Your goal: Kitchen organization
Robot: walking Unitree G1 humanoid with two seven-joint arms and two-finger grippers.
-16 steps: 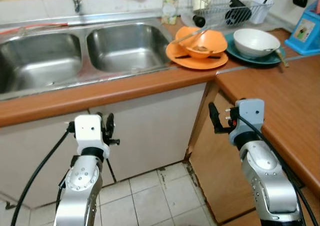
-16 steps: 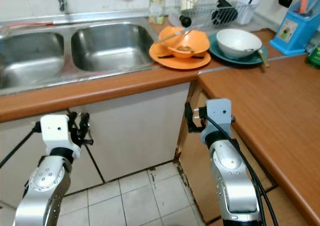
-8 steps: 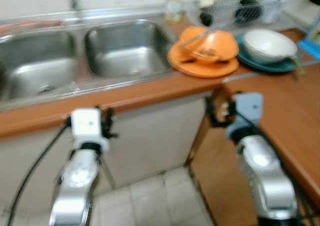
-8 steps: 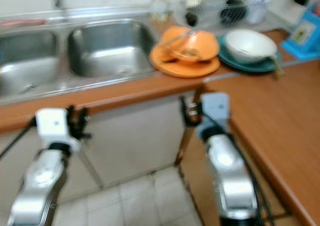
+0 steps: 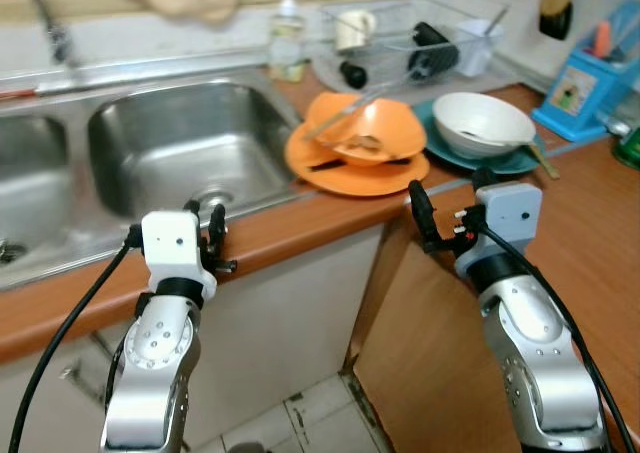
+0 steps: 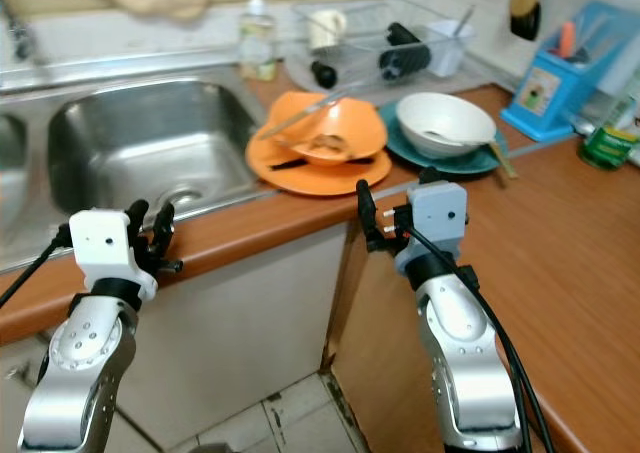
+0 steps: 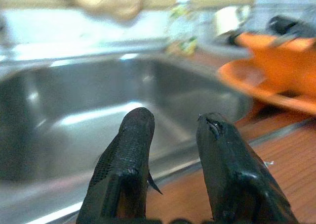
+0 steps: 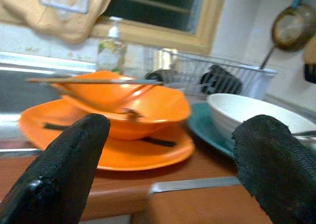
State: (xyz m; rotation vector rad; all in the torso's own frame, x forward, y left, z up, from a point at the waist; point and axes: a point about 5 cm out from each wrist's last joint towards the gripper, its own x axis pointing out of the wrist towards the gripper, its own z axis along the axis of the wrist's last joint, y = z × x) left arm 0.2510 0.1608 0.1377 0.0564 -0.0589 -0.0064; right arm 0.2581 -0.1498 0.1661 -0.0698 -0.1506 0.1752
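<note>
no legible text, labels or brands anywhere

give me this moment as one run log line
right gripper: open, facing orange bowl | left gripper: open, at sink edge | nothing held

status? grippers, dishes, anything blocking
Right gripper open, empty, at counter edge facing orange bowl on orange plate. Left gripper empty, fingers slightly apart, by sink. Utensil across bowl; white bowl alongside.
</note>
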